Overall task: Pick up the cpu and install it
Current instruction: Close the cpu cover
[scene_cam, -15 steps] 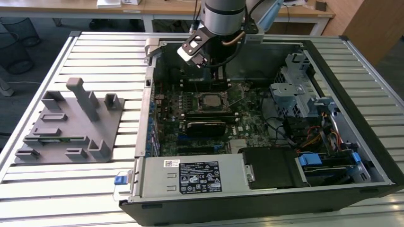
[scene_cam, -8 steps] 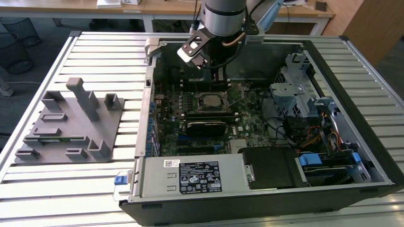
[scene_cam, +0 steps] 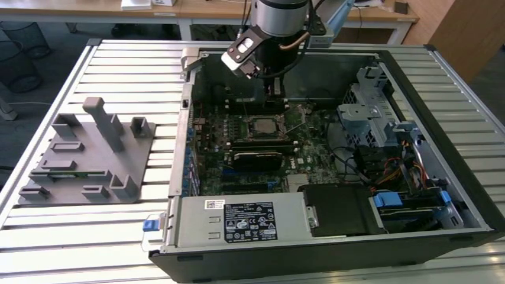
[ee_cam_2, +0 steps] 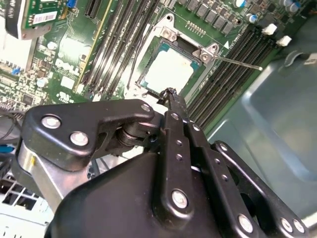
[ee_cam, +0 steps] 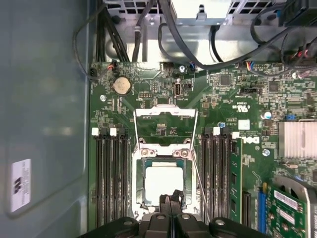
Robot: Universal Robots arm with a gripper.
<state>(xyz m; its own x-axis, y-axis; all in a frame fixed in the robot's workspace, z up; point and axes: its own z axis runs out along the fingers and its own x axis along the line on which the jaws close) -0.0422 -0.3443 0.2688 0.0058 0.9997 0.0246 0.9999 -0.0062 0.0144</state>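
The cpu [ee_cam: 162, 184] lies flat in the motherboard socket [ee_cam: 140, 191], silvery top up; it also shows in the second wrist view [ee_cam_2: 168, 69] and the exterior view [scene_cam: 264, 125]. The socket's metal load plate [ee_cam: 166, 121] is folded back open, and its thin lever [ee_cam: 198, 183] stands free beside it. My gripper [ee_cam: 171, 200] hovers just over the cpu's edge, black fingers pressed together with nothing between them; its tips show above the chip's edge in the second wrist view [ee_cam_2: 169, 94]. In the exterior view the gripper [scene_cam: 274, 90] reaches down into the open case behind the socket.
The grey holder block [scene_cam: 87, 154] with upright posts sits on the slatted table at the exterior view's left. Memory slots [ee_cam: 110, 178] flank the socket on both sides. The power supply [scene_cam: 236, 220], drive cage [scene_cam: 371, 112] and cables [scene_cam: 394, 171] crowd the case.
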